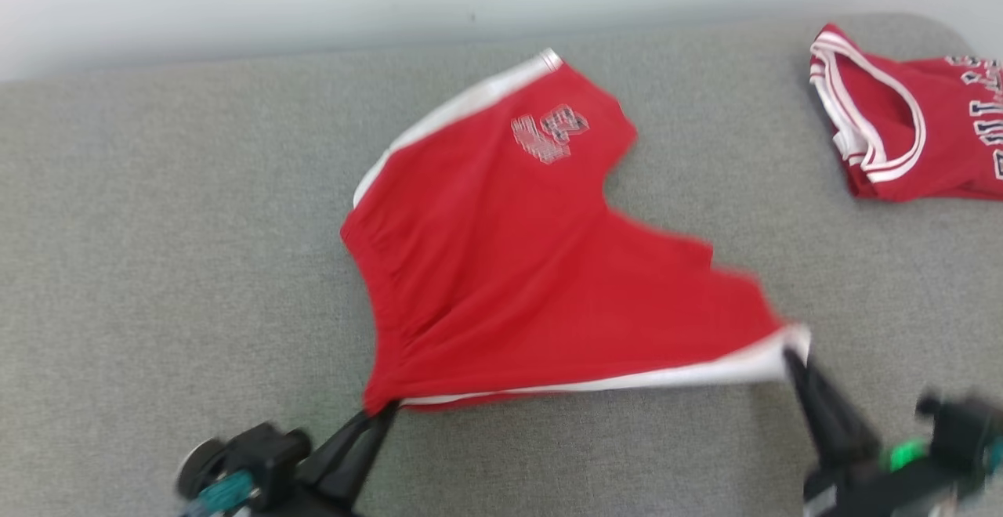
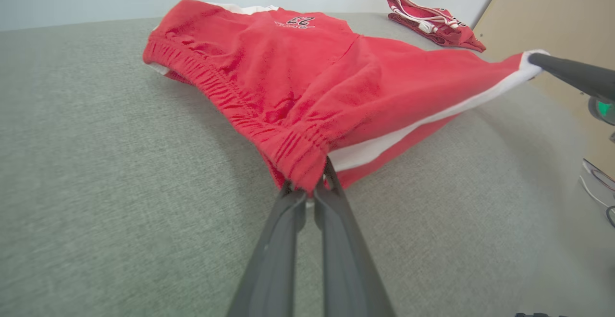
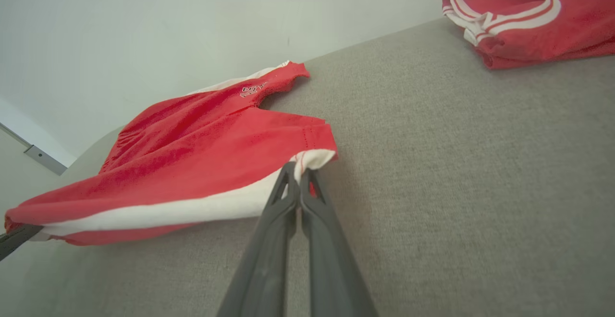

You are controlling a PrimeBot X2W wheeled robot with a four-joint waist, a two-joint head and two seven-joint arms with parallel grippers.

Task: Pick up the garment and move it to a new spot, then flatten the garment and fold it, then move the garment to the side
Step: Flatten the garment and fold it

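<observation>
The garment [image 1: 509,266] is a pair of red shorts with white side stripes and a small printed logo, spread across the middle of the grey cushion. My left gripper [image 1: 384,411] is shut on the waistband corner [image 2: 300,170] at the near left. My right gripper [image 1: 791,356] is shut on the white-striped leg-hem corner [image 3: 312,161] at the near right. The near edge is stretched taut between the two grippers and lifted slightly off the cushion, while the far leg lies on the cushion. The left wrist view also catches the right gripper's finger [image 2: 571,72].
A folded red jersey [image 1: 909,125] with white trim and dark lettering lies at the cushion's far right corner. A pale wall [image 1: 313,0] runs behind the grey cushion [image 1: 157,251]. Beyond the cushion's right edge is a tan floor [image 2: 552,14] with cables [image 2: 598,182].
</observation>
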